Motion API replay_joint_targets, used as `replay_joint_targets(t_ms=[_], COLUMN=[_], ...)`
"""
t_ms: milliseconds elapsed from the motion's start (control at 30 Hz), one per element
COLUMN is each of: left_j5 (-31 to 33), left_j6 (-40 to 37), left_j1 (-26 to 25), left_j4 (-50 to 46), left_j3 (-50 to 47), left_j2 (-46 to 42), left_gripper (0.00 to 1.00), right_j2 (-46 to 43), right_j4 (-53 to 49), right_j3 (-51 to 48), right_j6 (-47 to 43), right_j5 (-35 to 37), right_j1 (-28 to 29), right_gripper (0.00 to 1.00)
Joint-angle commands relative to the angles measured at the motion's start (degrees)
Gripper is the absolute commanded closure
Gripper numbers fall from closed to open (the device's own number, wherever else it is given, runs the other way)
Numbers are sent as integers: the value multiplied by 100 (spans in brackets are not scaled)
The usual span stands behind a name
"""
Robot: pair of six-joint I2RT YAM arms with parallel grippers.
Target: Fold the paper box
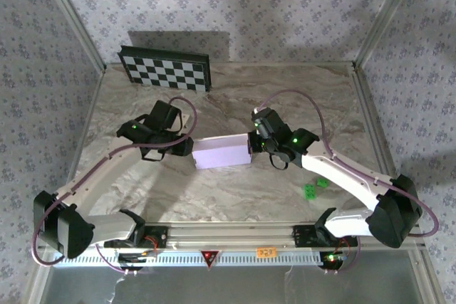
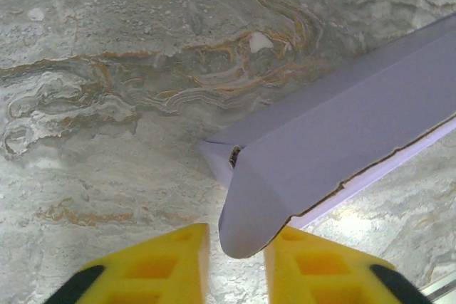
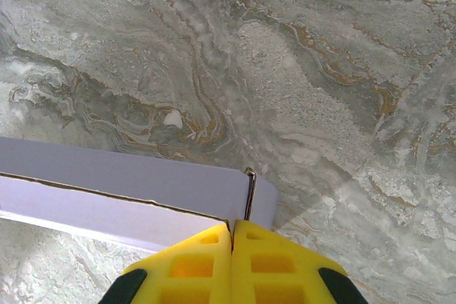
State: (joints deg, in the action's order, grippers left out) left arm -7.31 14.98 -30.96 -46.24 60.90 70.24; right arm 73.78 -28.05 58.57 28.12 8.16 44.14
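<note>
The paper box (image 1: 222, 152) is a small pale-lavender box, not yet closed, held up over the middle of the marble table. My left gripper (image 1: 191, 149) is at its left end. In the left wrist view the box (image 2: 342, 133) runs up to the right, and a rounded flap (image 2: 249, 211) points down between my yellow fingers (image 2: 174, 261). The left gripper (image 2: 236, 238) is open around that flap, with a gap on the left side. My right gripper (image 1: 254, 144) is at the box's right end. In the right wrist view the gripper (image 3: 232, 227) is shut, tips against the box (image 3: 142, 190) at its corner slit.
A black-and-white checkerboard panel (image 1: 165, 68) leans at the back left. Two small green pieces (image 1: 314, 187) lie on the table to the right, near the right arm. Patterned walls and metal posts close in the table on three sides.
</note>
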Motion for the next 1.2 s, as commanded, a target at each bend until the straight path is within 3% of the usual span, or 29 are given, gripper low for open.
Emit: replay_joint_targets(t_ms=[0, 267, 767, 1167], left_j5=[-341, -605, -1242, -1467], left_j6=[91, 327, 522, 700], left_j1=[43, 59, 63, 62], left_j4=[54, 19, -480, -351], left_j3=[202, 469, 1150, 1283], left_j2=[79, 193, 694, 905], left_gripper=[82, 94, 96, 95], right_j2=[66, 107, 355, 422], right_j4=[-424, -446, -613, -613], right_j3=[111, 153, 300, 322], right_j6=[53, 23, 66, 80], right_j5=[-78, -104, -177, -193], right_j1=[-7, -11, -19, -19], right_gripper=[98, 98, 98, 98])
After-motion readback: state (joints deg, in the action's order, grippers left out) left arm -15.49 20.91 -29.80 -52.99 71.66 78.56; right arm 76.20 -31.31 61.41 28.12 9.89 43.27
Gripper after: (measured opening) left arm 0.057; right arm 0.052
